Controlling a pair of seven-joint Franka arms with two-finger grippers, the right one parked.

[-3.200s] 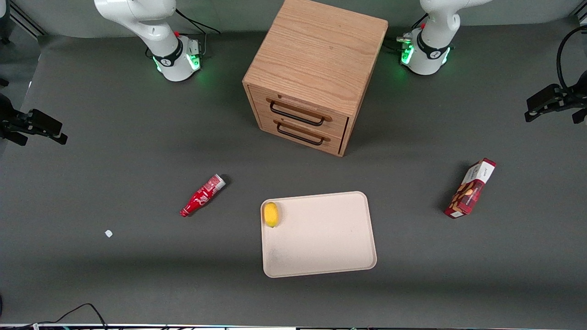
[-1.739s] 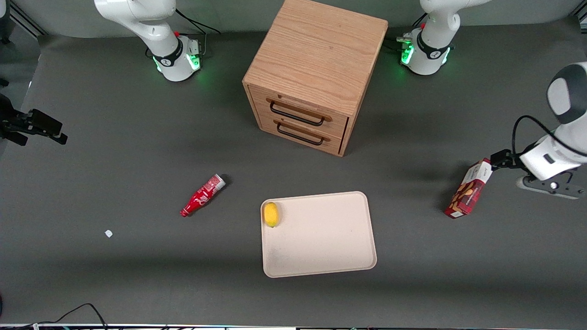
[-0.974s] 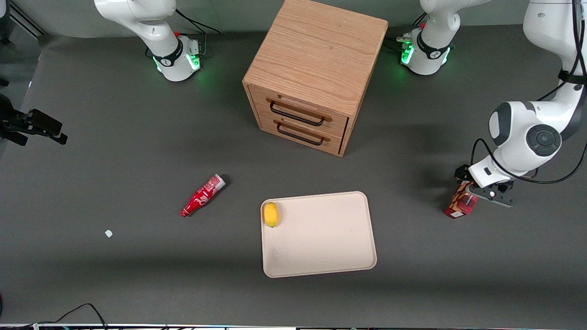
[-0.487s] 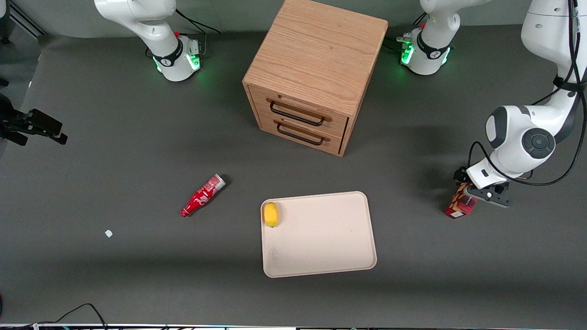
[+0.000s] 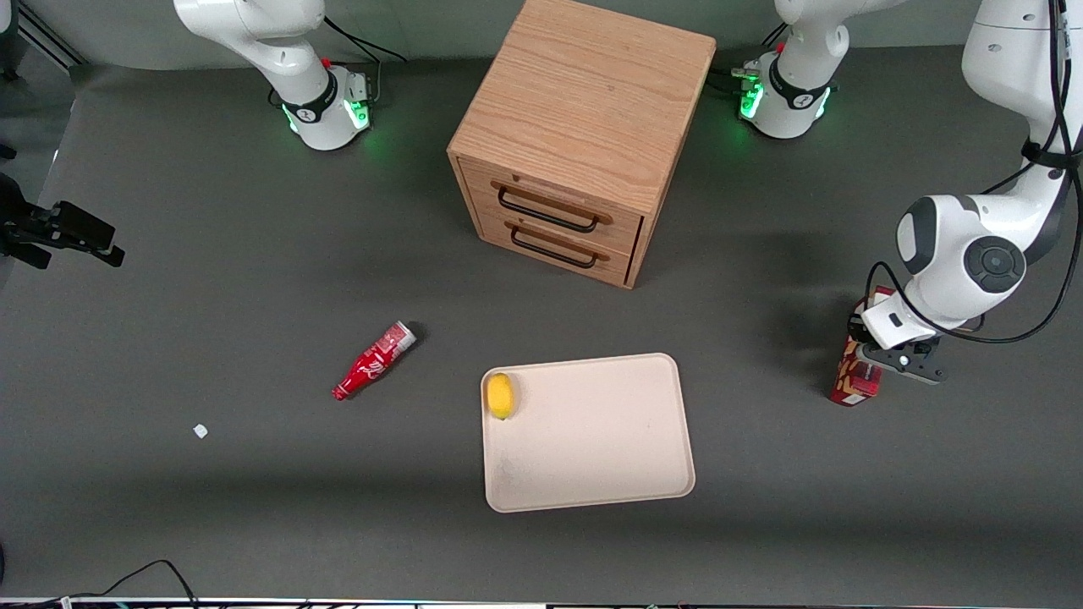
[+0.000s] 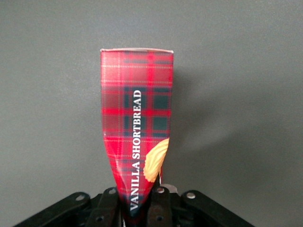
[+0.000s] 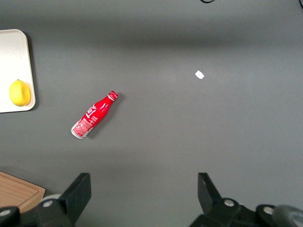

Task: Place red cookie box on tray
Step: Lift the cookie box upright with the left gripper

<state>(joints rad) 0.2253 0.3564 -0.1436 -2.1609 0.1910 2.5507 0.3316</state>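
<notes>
Nearest the front camera is the tray (image 5: 592, 474), flat on the dark counter (image 5: 211, 507) with a yellow lemon (image 5: 500, 395) sitting in one of its farther corners. A bit farther back, toward the parked arm's end, a red soda bottle (image 5: 373, 360) lies on its side, with a tiny white scrap (image 5: 200, 430) nearer the camera than it. Over at the working arm's end, well apart from the tray, the tool (image 6: 137, 208) is pinching the red cookie box (image 5: 856, 379), fingers (image 6: 108, 208) pressed against its long sides near the middle. Farthest back is a wooden drawer cabinet (image 5: 584, 127) with both drawers shut.
</notes>
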